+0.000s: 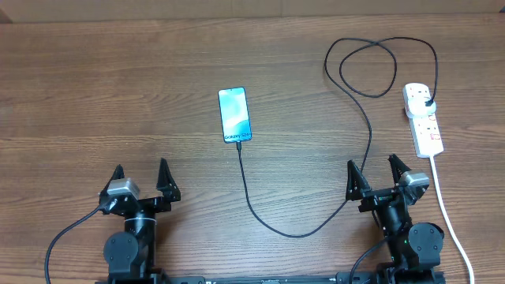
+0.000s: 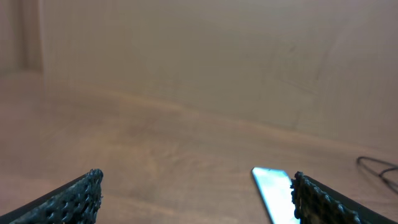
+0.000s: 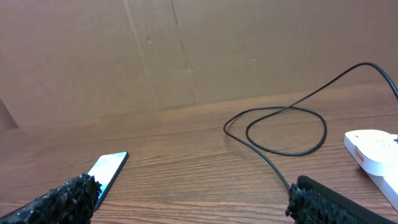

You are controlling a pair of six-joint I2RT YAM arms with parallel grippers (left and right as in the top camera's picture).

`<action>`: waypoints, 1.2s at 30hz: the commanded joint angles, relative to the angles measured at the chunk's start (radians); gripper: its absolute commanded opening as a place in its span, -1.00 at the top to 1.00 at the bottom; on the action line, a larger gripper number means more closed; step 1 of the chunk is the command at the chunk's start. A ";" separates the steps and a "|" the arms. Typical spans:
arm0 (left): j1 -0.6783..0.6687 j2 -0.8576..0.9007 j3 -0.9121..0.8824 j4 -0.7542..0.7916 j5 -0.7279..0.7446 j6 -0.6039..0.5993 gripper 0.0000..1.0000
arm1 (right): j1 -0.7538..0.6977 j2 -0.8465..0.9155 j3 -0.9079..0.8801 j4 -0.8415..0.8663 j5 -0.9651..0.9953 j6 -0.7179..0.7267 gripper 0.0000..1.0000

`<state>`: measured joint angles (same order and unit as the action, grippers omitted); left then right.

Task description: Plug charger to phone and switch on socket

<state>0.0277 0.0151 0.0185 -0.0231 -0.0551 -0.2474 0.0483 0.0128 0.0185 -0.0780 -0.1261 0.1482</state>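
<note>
Black thin charger cable [image 1: 300, 234] looks already mated at both ends: connector tip meets the bottom short edge of the slim blue-screened smartphone [image 1: 233, 114], and its black plug [image 1: 427, 102] sits in a white adapter on the white elongated power strip [image 1: 424, 126]. I can't confirm the tip is fully seated; too small to tell. What's left, I judge: flip the strip's red switches [image 1: 430, 134], whose on/off state isn't readable. Both pincers hang over the near edge of the brown wood-grain surface [image 1: 118, 79], fingers spread wide, holding nothing. Right pincer [image 1: 372, 166] is nearer the job. The strip lies ahead of it and off to its right, apart from it. The cable runs down past its fingers; contact unclear. Left pincer [image 1: 140, 172] is well apart from everything, with the smartphone ahead and to its right.
</note>
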 commanded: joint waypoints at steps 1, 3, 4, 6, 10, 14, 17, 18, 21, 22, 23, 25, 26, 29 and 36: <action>0.009 -0.012 -0.014 -0.032 -0.052 -0.055 -0.99 | 0.003 -0.010 -0.011 0.004 0.001 -0.008 -1.00; 0.010 -0.012 -0.014 -0.045 -0.046 -0.026 -0.99 | 0.003 -0.010 -0.011 0.004 0.001 -0.008 -1.00; 0.010 -0.012 -0.014 -0.046 -0.039 -0.006 -0.99 | 0.003 -0.010 -0.011 0.004 0.001 -0.008 -1.00; 0.010 -0.012 -0.014 -0.048 -0.009 0.058 -0.99 | 0.003 -0.010 -0.011 0.004 0.001 -0.008 -1.00; 0.010 -0.012 -0.013 -0.055 0.058 0.177 -0.99 | 0.003 -0.010 -0.011 0.004 0.001 -0.008 -1.00; 0.010 -0.012 -0.013 -0.056 0.060 0.192 -0.99 | 0.003 -0.010 -0.011 0.004 0.001 -0.008 -1.00; 0.010 -0.012 -0.013 -0.056 0.060 0.193 -0.99 | 0.003 -0.010 -0.011 0.004 0.001 -0.008 -1.00; 0.009 -0.012 -0.013 -0.056 0.060 0.200 -0.99 | 0.003 -0.010 -0.011 0.004 0.001 -0.008 -1.00; 0.009 -0.012 -0.013 -0.056 0.060 0.226 -0.99 | 0.003 -0.010 -0.011 0.004 0.001 -0.008 -0.99; 0.009 -0.011 -0.013 -0.056 0.058 0.226 -0.99 | 0.003 -0.010 -0.011 0.004 0.001 -0.008 -1.00; 0.010 -0.011 -0.013 -0.055 0.058 0.225 -0.99 | 0.003 -0.010 -0.011 0.004 0.001 -0.008 -1.00; 0.010 -0.010 -0.013 -0.055 0.058 0.225 -0.99 | 0.003 -0.010 -0.011 0.004 0.001 -0.008 -1.00; 0.010 -0.010 -0.013 -0.055 0.054 0.225 -0.99 | 0.003 -0.010 -0.011 0.004 0.001 -0.008 -1.00; 0.009 -0.010 -0.013 -0.055 0.053 0.225 -0.99 | 0.003 -0.010 -0.011 0.004 0.001 -0.008 -1.00; 0.009 -0.010 -0.013 -0.055 0.053 0.225 -0.99 | 0.003 -0.010 -0.011 0.004 0.001 -0.008 -1.00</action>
<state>0.0288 0.0151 0.0093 -0.0784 -0.0113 -0.0479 0.0483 0.0128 0.0185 -0.0784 -0.1265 0.1490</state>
